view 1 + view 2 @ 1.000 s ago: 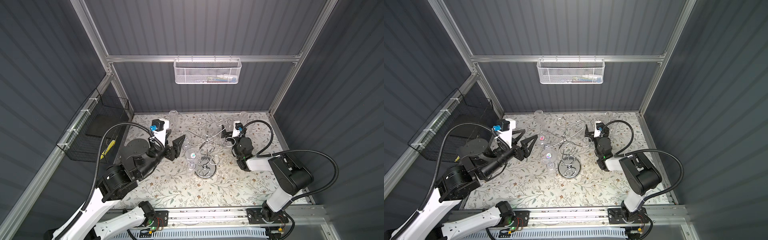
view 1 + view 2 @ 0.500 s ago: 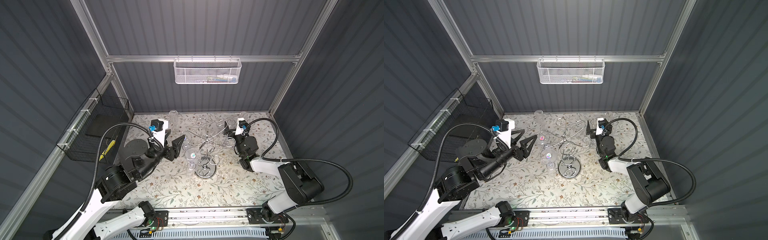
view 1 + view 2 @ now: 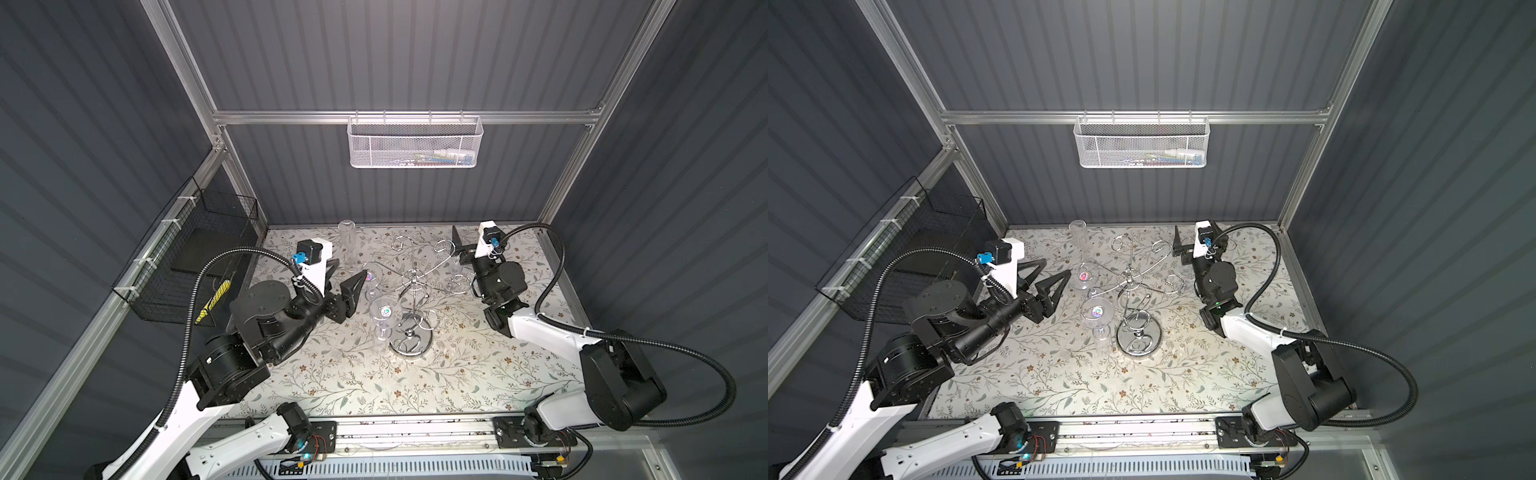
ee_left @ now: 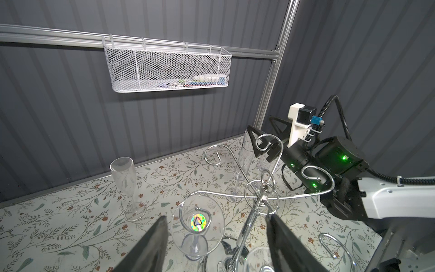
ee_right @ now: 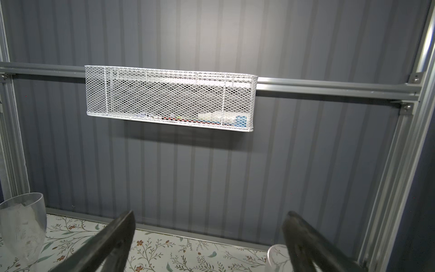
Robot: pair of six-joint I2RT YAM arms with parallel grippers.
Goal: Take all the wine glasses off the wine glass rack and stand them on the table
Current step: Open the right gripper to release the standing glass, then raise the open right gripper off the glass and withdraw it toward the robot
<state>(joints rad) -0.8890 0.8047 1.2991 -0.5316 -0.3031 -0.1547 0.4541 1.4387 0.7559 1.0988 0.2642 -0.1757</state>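
Looking down on the floral table [image 3: 415,386], we had the wine glass rack [image 3: 411,277] standing about mid-table. It was shiny chrome wire with a round mirrored base, a central post and curly arms fanning out up top, each ending in a little spiral.

The wine glass [image 3: 371,279] we cared about was hanging upside down off a curl on the rack's left side. It was clear, foot up and bowl down, with a tiny rainbow sticker in the middle of the foot. A second glass [image 3: 384,312] looked to hang the same way a bit nearer, just beside the post. A flute [image 3: 347,240] stood upright at the far edge.

The left gripper [image 3: 348,275] sat just left of the wine glass with its jaws spread apart, not pinching anything. In the left wrist view the wine glass [image 4: 197,222] lined up with the gap, just past the fingertips [image 4: 162,221] rather than between them. We honestly couldn't tell if one tip was grazing the foot.

The right gripper [image 5: 210,217] was over on the far right of the rack with its jaws spread wide, pointing at the far wall, well apart from that glass.
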